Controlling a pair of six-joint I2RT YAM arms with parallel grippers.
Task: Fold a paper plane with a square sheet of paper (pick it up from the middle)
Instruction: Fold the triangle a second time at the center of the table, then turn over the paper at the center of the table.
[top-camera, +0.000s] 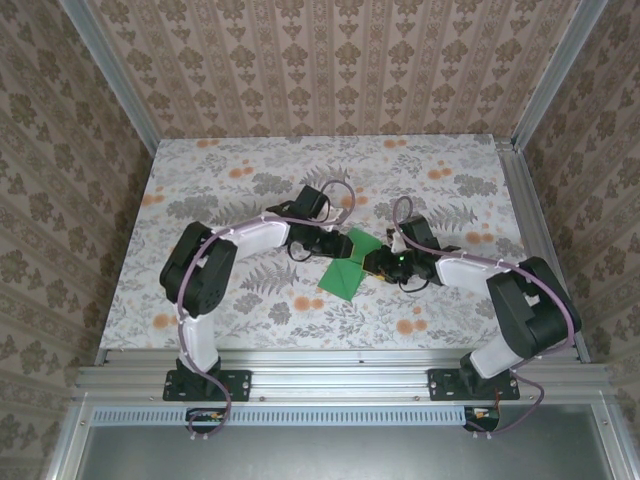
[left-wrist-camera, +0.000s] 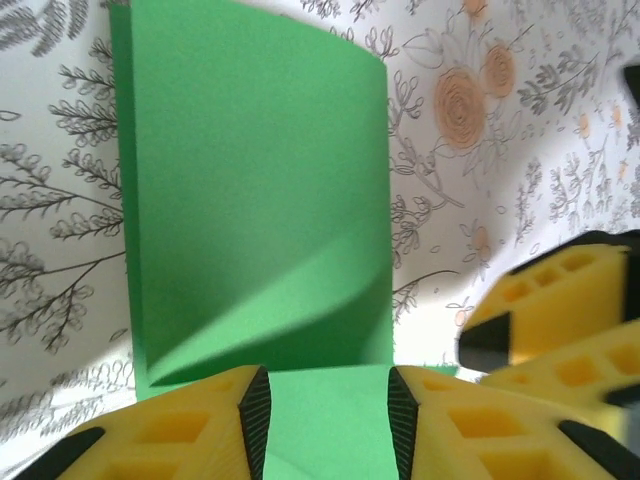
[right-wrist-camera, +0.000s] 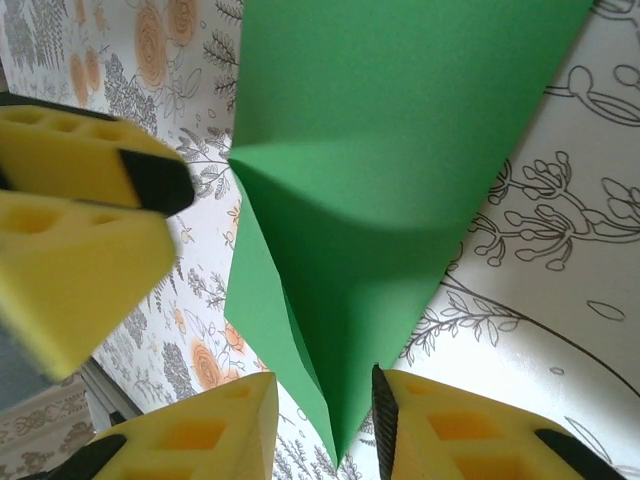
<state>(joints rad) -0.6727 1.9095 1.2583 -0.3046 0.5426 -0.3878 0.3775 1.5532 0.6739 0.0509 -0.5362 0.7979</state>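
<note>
Paper (top-camera: 345, 275) between left fingers (left-wrist-camera: 255, 420) and right fingers (right-wrist-camera: 384, 425)

Grey-and-orange floral tabletop (top-camera: 250, 200), damask wallpaper walls (top-camera: 330, 70), aluminium frame rail (top-camera: 340, 380) along near edge

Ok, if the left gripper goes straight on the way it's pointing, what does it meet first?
The green paper: it lies between the fingers of the left gripper and stretches ahead. The right gripper sits off to the side, probably out of line, though depth is unclear.
</note>
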